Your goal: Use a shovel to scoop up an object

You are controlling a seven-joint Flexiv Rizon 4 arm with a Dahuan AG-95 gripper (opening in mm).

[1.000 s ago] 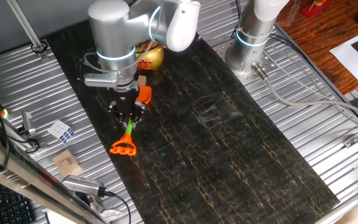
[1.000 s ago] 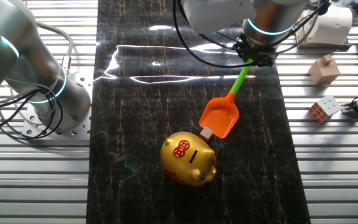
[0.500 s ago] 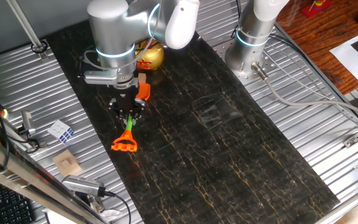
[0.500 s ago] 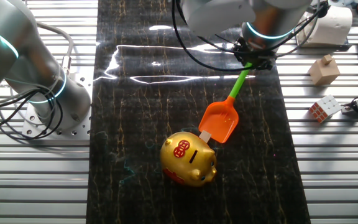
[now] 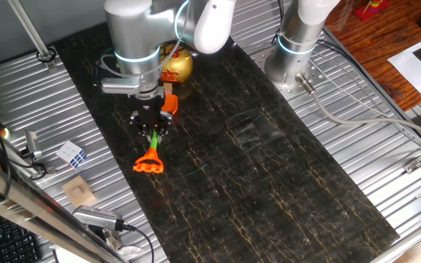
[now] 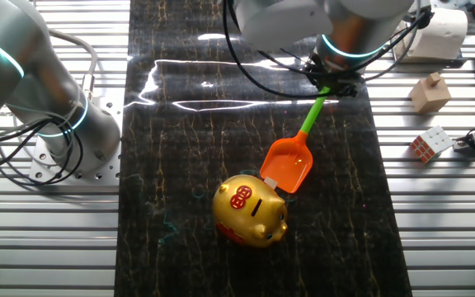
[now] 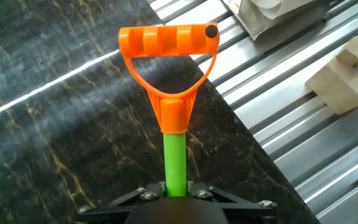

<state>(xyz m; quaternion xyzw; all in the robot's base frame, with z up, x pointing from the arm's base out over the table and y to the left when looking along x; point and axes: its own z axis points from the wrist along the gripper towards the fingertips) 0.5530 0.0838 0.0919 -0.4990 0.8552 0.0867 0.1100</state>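
The shovel has an orange blade [image 6: 287, 163], a green shaft [image 6: 311, 115] and an orange D-handle [image 5: 149, 164]. My gripper [image 6: 330, 86] is shut on the green shaft; in the hand view it [image 7: 174, 191] clamps the shaft [image 7: 174, 155] below the handle [image 7: 168, 40]. The blade's front edge is at or just short of the gold piggy bank [image 6: 251, 210], which lies on the dark mat. In one fixed view the piggy bank [image 5: 175, 66] shows behind my arm and the blade [image 5: 169, 104] is partly hidden.
A tan wooden block [image 6: 431, 91] and a puzzle cube [image 6: 431, 143] lie on the metal slats to the right of the mat; the block also shows in the hand view [image 7: 344, 74]. A second arm's base [image 6: 64, 132] stands at the left. White box [image 6: 444, 33] at back right.
My gripper has moved the shovel toward the piggy bank; the blade has slid closer to it. The piggy bank has not moved.
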